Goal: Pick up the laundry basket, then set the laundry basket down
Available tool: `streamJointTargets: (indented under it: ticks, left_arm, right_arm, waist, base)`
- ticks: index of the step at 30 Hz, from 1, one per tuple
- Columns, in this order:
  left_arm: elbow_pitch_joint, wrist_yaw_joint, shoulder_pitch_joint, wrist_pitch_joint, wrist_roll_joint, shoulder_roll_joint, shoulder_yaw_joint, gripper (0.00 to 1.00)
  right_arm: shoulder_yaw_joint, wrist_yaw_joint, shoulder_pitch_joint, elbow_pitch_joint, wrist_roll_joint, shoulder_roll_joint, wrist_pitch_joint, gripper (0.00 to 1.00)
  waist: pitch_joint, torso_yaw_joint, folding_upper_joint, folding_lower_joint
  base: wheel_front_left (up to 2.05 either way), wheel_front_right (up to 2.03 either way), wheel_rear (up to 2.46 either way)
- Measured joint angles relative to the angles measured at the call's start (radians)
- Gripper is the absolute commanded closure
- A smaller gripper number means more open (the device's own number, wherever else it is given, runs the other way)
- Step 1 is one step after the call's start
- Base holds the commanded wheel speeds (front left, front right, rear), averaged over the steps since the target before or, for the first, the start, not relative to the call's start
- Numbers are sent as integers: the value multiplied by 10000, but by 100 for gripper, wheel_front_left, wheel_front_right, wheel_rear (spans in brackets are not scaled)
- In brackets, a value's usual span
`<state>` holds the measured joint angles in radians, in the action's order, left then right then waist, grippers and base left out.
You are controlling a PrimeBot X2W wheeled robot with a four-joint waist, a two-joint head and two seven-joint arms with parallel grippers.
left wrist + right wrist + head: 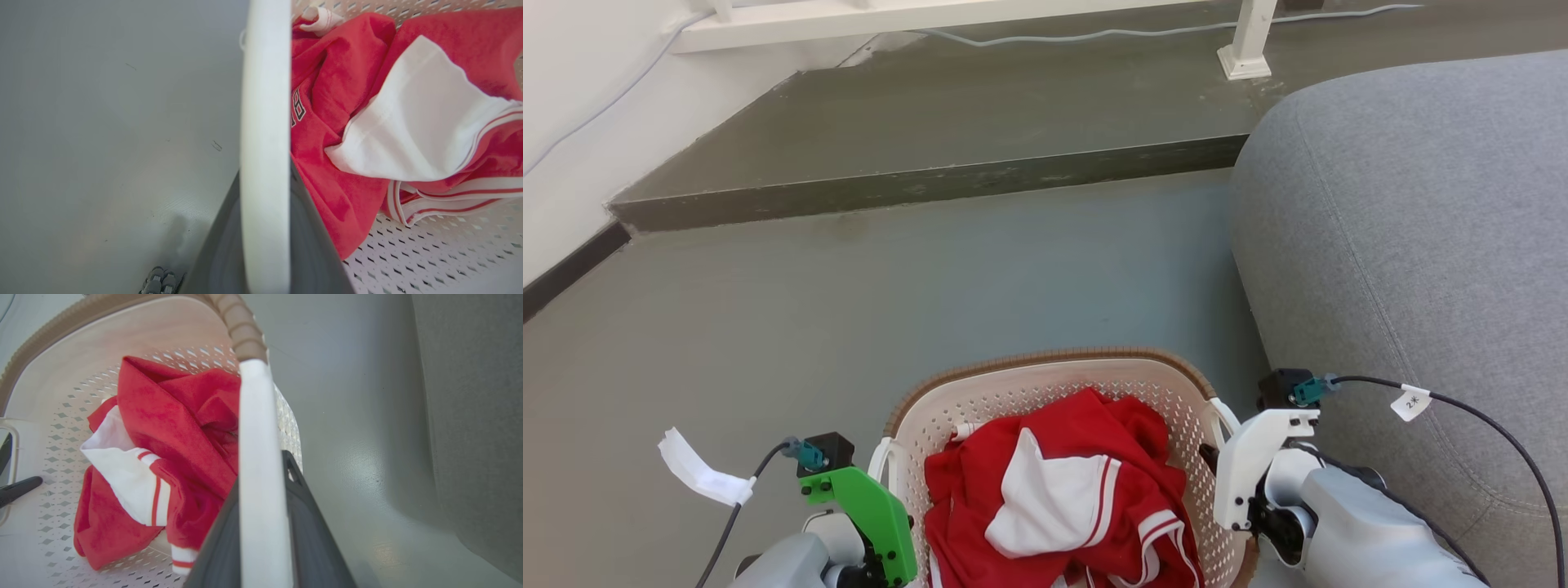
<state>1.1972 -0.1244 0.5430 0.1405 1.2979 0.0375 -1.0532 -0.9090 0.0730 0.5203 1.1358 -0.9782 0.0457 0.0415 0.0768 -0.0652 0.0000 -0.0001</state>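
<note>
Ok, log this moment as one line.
left gripper: shut on laundry basket handle | right gripper: shut on other handle | inside: red garment

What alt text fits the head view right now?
A cream perforated plastic laundry basket with a brown woven-look rim holds a crumpled red-and-white garment. The left gripper and right gripper clasp its white side handles. Grey floor lies ahead, a grey fabric sofa at right.
</note>
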Motion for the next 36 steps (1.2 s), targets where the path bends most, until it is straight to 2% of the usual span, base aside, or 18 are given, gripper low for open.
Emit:
streamJointTargets:
  ticks: [36]
  left_arm:
    - [144, 0, 12, -144, 65, -121, 15, 100]
  right_arm:
    - [-368, 0, 49, 38, -349, 48, 33, 100]
  waist:
    - [179, -140, 0, 1]
  base:
    - [0, 0, 0]
